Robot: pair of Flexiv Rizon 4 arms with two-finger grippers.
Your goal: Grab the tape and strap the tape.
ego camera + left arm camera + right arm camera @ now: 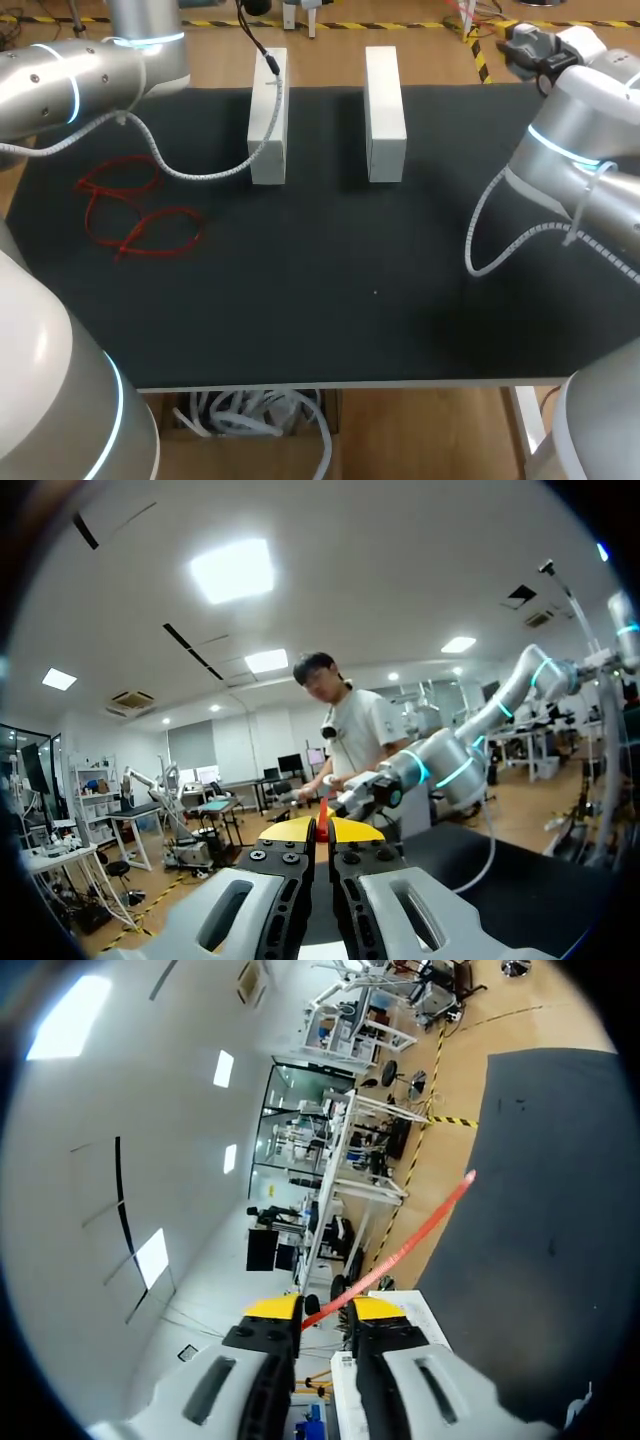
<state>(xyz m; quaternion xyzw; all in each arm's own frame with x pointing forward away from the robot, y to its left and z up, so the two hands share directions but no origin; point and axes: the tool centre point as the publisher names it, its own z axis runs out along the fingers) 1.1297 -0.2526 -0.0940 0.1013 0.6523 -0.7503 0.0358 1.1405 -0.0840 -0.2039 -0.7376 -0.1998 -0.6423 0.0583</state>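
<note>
The right gripper [326,1308] is part open around a red tape strip [400,1252] jutting ahead of its tips over the black mat [540,1210], the left gripper [322,830] pinches a red tape end [322,813], and red tape loops [130,215] lie at nine o'clock on the mat.

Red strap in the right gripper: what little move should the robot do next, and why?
Probably close the right gripper on the red strap. It is still open around a red strap whose long end sticks out free, and the left pinches a short red tip, so those ends likely must meet to strap.
</note>
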